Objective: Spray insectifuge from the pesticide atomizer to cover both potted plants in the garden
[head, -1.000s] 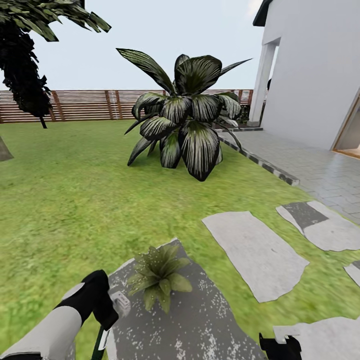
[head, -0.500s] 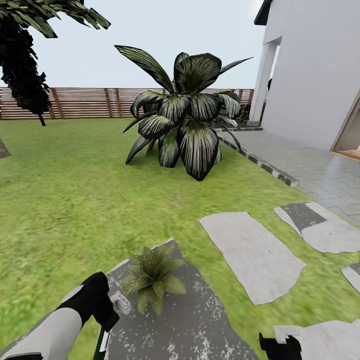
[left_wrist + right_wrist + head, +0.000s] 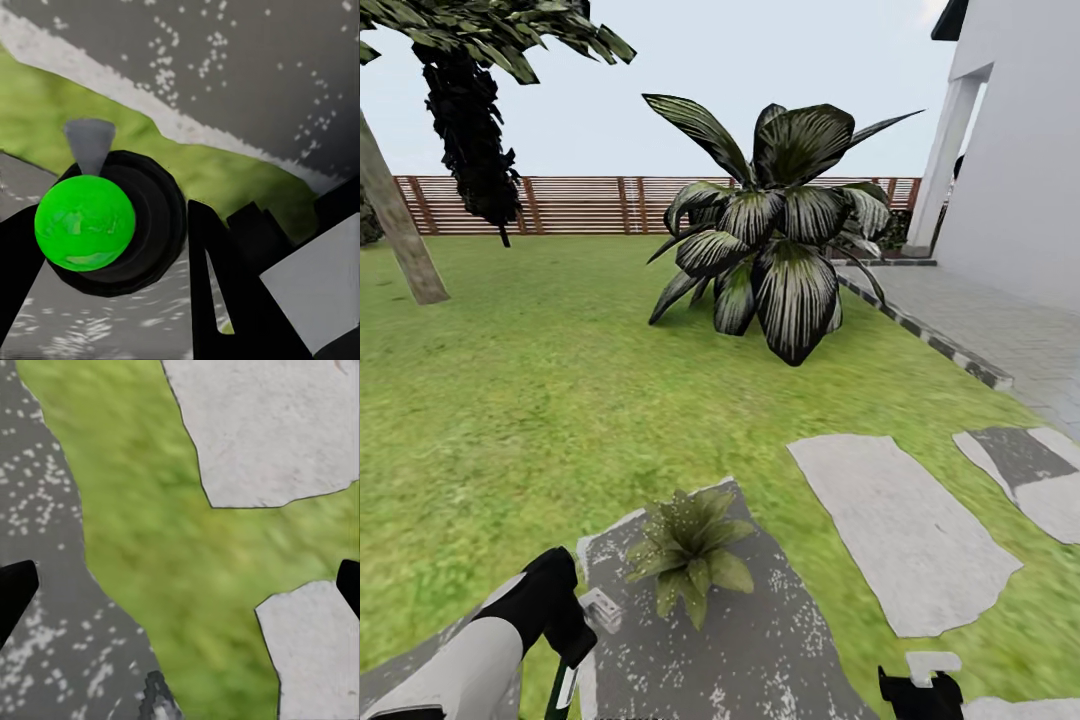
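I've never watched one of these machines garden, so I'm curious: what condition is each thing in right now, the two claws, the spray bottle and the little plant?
left gripper: shut on the pesticide atomizer.
pesticide atomizer: held between the fingers, its green cap facing the wrist camera.
right gripper: open, holding nothing, above grass and stepping stones.
potted plant: upright on the grey stone patio, leaves spread.

big striped-leaf bush (image 3: 775, 220), tree trunk (image 3: 398, 235), dark tree (image 3: 475, 130)
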Controlling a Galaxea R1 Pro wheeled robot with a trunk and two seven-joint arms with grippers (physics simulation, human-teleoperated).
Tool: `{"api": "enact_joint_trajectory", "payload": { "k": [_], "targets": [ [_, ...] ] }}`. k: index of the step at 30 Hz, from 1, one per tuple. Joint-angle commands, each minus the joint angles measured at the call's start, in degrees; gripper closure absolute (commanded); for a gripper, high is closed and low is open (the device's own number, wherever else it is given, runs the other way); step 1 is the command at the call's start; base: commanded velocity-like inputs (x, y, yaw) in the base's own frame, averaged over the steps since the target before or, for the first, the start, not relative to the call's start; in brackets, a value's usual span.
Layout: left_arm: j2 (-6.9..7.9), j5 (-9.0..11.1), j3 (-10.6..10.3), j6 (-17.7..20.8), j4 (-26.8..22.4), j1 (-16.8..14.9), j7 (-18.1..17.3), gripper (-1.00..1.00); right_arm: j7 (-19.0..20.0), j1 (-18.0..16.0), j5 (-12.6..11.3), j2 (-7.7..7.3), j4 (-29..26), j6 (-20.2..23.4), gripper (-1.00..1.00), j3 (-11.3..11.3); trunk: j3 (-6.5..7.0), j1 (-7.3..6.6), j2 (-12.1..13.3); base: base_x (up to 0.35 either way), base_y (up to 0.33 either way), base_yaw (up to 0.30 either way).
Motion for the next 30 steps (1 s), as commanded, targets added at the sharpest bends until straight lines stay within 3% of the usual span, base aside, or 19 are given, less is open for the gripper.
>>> {"api": "enact_joint_trajectory", "payload": {
  "k": [1, 5, 8, 15, 22, 30],
  "targets": [
    [-0.11, -0.4, 0.4, 0.4, 0.0, 0.0, 0.1, 1.00, -0.2, -0.1, 0.6, 0.00, 0.1, -0.3, -1.00, -0.4, -0.05, -0.01, 0.0, 0.001, 0.000, 0.271],
    [-0.29, 2.2, 0.4, 0.3, 1.6, 0.0, 1.7, 1.00, -0.2, -0.1, 0.6, 0.00, 0.1, -0.3, -1.00, -0.4, -0.05, -0.01, 0.0, 0.000, 0.000, 0.129],
    [-0.39, 3.0, 0.3, 0.3, 1.5, 0.0, 1.9, 1.00, -0.2, -0.1, 0.6, 0.00, 0.1, -0.3, -1.00, -0.4, -0.05, -0.01, 0.0, 0.057, -0.061, 0.017],
    [-0.38, 3.2, 0.4, 0.3, 1.6, 0.0, 1.9, 1.00, -0.2, -0.1, 0.6, 0.00, 0.1, -0.3, -1.00, -0.4, -0.05, -0.01, 0.0, 0.159, -0.211, 0.019],
    [-0.32, 3.2, 0.4, 0.3, 1.3, 0.0, 1.9, 1.00, -0.2, -0.1, 0.6, 0.00, 0.1, -0.3, -1.00, -0.4, -0.05, -0.01, 0.0, 0.100, -0.256, 0.239],
    [-0.09, 3.2, 0.4, 0.3, 1.8, 0.0, 1.9, 1.00, -0.1, -0.1, 0.6, 0.00, 0.1, -0.3, -1.00, -0.4, -0.05, -0.01, 0.0, 0.015, -0.036, 0.173]
  ]
}}
